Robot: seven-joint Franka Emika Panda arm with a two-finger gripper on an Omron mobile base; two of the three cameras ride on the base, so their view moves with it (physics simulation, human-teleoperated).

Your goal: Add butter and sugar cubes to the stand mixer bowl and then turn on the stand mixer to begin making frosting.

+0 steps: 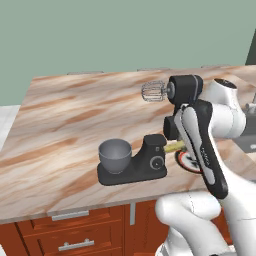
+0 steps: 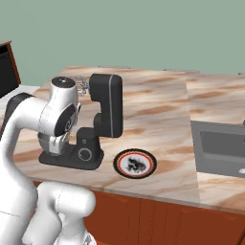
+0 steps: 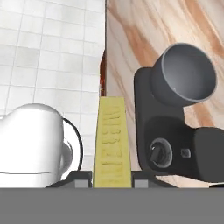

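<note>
Yellow butter (image 3: 112, 144) sits clamped between the tips of the gripper (image 3: 111, 183), held in the air just beside the black stand mixer (image 3: 173, 140), whose grey stand mixer bowl (image 3: 187, 72) rests on its base on the tabletop (image 1: 75, 115).

One stand mixer (image 1: 145, 162) stood on the bench (image 1: 70, 120), and it carried one stand mixer bowl (image 1: 115, 155) and one wire whisk (image 1: 153, 92). There was one block of butter (image 3: 111, 144), one red-rimmed plate (image 2: 135, 163) and one sink (image 2: 220, 148). Two drawer handles (image 1: 75, 245) showed below.
</note>
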